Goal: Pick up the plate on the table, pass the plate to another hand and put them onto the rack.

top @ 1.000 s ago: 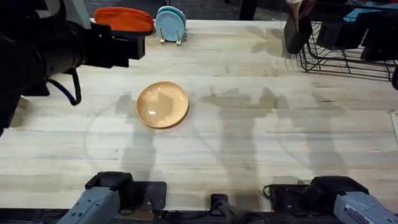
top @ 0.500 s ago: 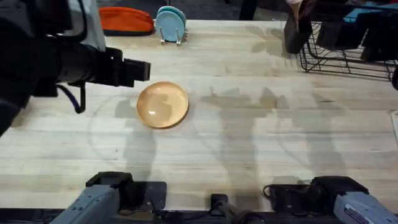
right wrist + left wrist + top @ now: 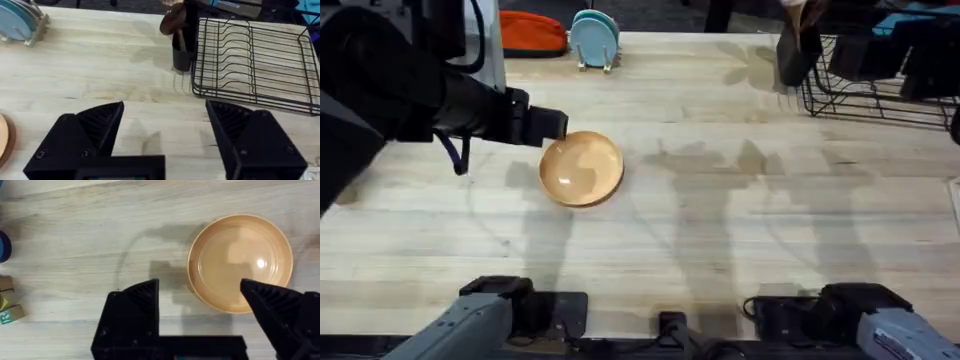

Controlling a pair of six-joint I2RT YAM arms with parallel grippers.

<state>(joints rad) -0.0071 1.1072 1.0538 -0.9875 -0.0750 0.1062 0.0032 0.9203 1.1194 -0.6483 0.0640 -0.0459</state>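
At the left of the table [image 3: 720, 250] my left gripper [image 3: 200, 297] hangs spread over the plate [image 3: 581, 168], which looks stiff, glossy and slippery, so I'd pinch its raised rim, my right gripper [image 3: 165, 120] released, facing the rack [image 3: 255, 60].

Legible text, labels, brands, numbers, signs: none. One small green-and-white mark on a block [image 3: 9, 315] at the table [image 3: 75, 240] edge, left wrist view; too small to read.
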